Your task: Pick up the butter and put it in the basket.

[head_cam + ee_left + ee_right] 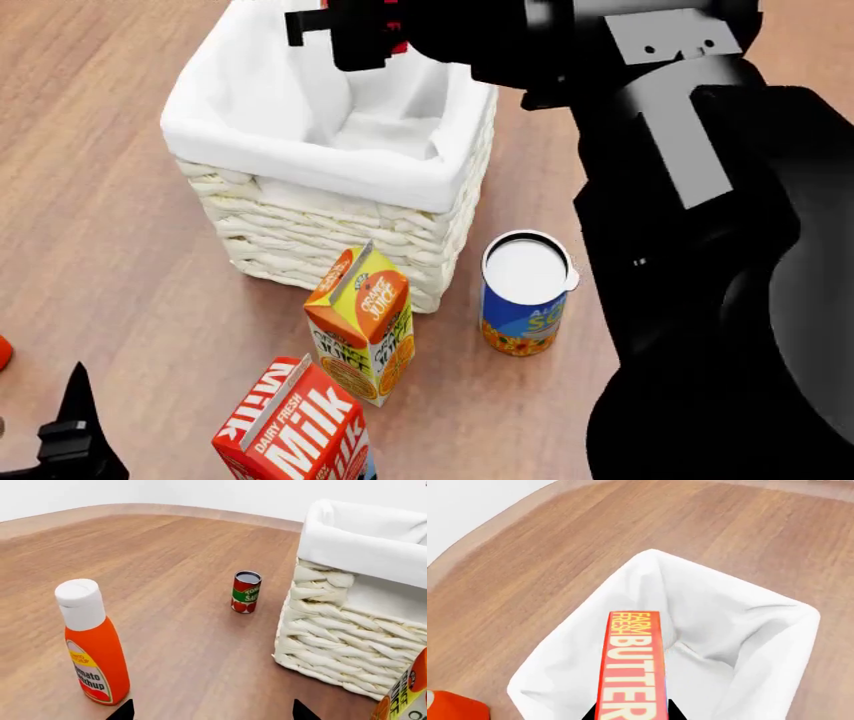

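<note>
Wooden table (pixel 167 580); butter (pixel 630 665) is gripped by right gripper (pixel 360 30) above basket (pixel 334 215). Left gripper (pixel 212 712) is spread apart, empty.

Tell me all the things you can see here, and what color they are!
basket: 1, white wicker with cloth liner, middle of the table
butter: 1, red box, held over the basket
orange juice carton: 1, orange-yellow, in front of the basket
milk carton: 1, red and white, nearest the robot
can: 1, blue with white lid, beside the basket
tomato sauce can: 1, red and green, by the basket's far side
ketchup bottle: 1, red-orange, white cap, left
table: 1, brown wood
right tool: black, gripping the butter
left tool: black, open, low
</note>
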